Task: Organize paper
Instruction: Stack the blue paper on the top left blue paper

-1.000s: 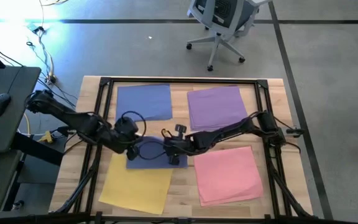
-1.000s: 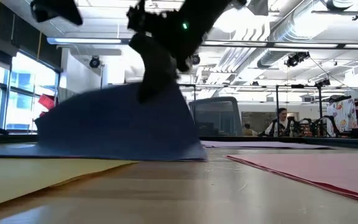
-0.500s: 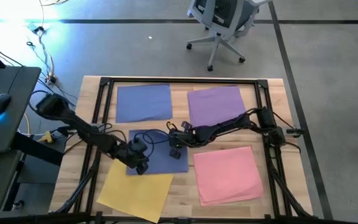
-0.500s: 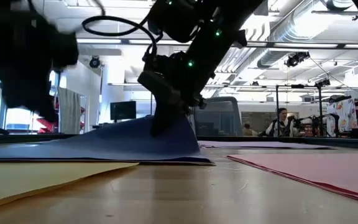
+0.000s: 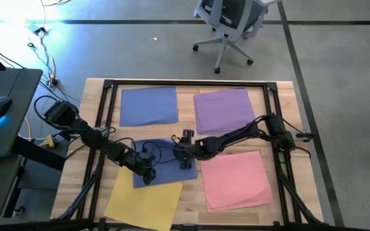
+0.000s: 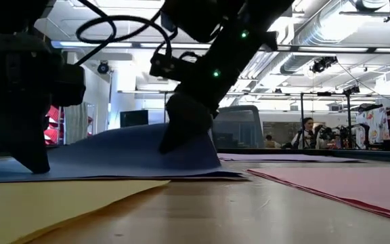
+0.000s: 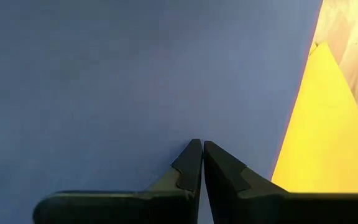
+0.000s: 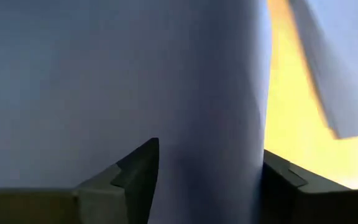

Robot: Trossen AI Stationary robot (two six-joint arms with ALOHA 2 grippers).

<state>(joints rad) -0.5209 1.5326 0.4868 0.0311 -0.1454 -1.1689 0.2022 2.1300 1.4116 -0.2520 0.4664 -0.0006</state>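
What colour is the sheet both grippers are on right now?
Periwinkle blue sheet, lying partly over the yellow sheet; the high view shows it best.

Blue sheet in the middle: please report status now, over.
Left gripper shut, pressing blue sheet. Right gripper open astride its raised edge. Sheet overlaps yellow paper. Nothing in the way.

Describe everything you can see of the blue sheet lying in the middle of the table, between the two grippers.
The blue sheet is thin, plain, matte paper. It lies near the table's middle, its lower edge overlapping the yellow sheet. It is not flat: in the low view it rises in a hump under the right gripper, whose open fingers straddle a raised fold. The shut left gripper presses its tips on the sheet near the yellow edge.
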